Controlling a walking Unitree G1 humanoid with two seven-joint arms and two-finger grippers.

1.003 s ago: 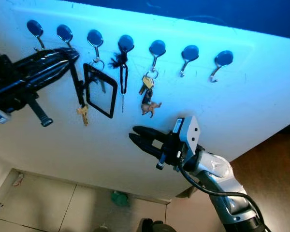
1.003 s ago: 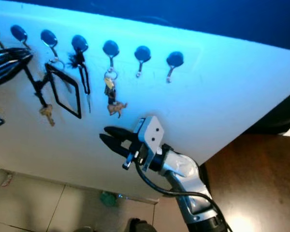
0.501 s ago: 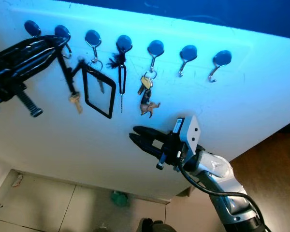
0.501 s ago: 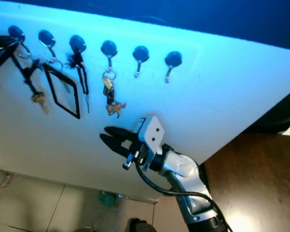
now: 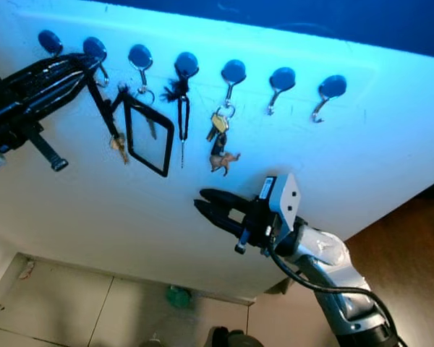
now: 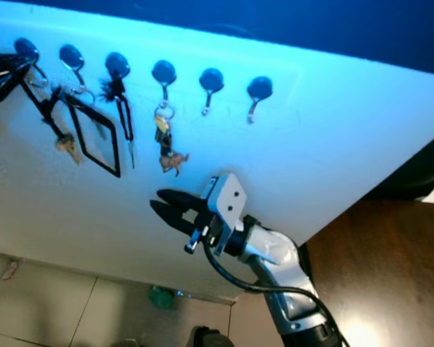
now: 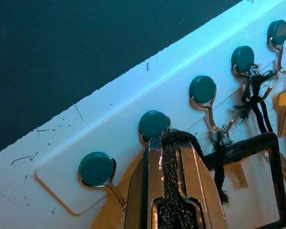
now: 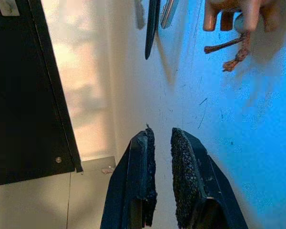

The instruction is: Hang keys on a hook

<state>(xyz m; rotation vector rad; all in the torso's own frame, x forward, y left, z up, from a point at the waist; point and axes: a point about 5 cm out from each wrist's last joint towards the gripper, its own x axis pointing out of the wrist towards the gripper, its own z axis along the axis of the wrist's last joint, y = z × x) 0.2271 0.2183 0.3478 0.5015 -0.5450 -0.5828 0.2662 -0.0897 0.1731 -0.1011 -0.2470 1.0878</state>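
Left hand (image 5: 87,65): raised to the hook rail, its fingers pressed together on the black cord of the keys; tips right at the second hook (image 5: 95,49) from the rail's left end.
Keys (image 5: 118,144): a brass key dangling from the black cord below the second hook, just left of the black frame; whether the cord's loop is over the hook cannot be told.
Right hand (image 5: 201,203): held below the hook rail, under the dog charm, near the white wall without touching it; fingers nearly together with a narrow gap, holding nothing.
Hook rail (image 5: 362,94): a white strip on the wall with seven dark round-capped metal hooks.
Black frame (image 5: 148,137): hangs from the third hook, tilted.
Black tassel (image 5: 182,116): hangs from the fourth hook.
Key bunch (image 5: 218,126): on the fifth hook, with a small brown dog charm (image 5: 226,160) at its bottom.
Sixth hook (image 5: 279,81): nothing hanging.
Seventh hook (image 5: 328,90): nothing hanging.
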